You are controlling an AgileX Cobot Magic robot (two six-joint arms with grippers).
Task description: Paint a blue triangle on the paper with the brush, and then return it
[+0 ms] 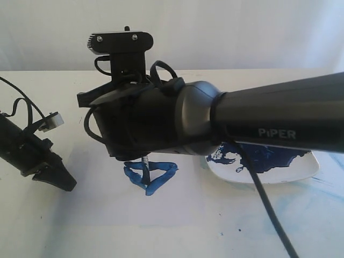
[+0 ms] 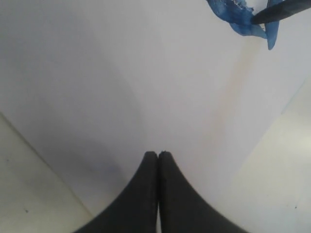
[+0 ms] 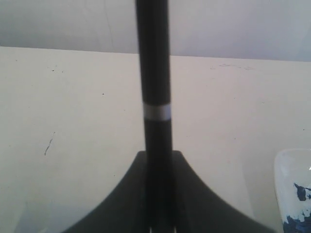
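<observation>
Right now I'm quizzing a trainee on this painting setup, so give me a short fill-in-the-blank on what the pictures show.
1. The brush is clamped in the right pincer, and its handle is coloured ____.
2. The triangle on the paper is painted ____.
3. The left pincer, shut, holds ____.
Missing words: black; blue; nothing.

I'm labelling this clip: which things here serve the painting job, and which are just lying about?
In the job: brush, held in the right gripper; blue triangle; paper; plate of blue paint.
Just about: left gripper, shut, empty, over the paper; pale-blue smears on the tabletop.
</observation>
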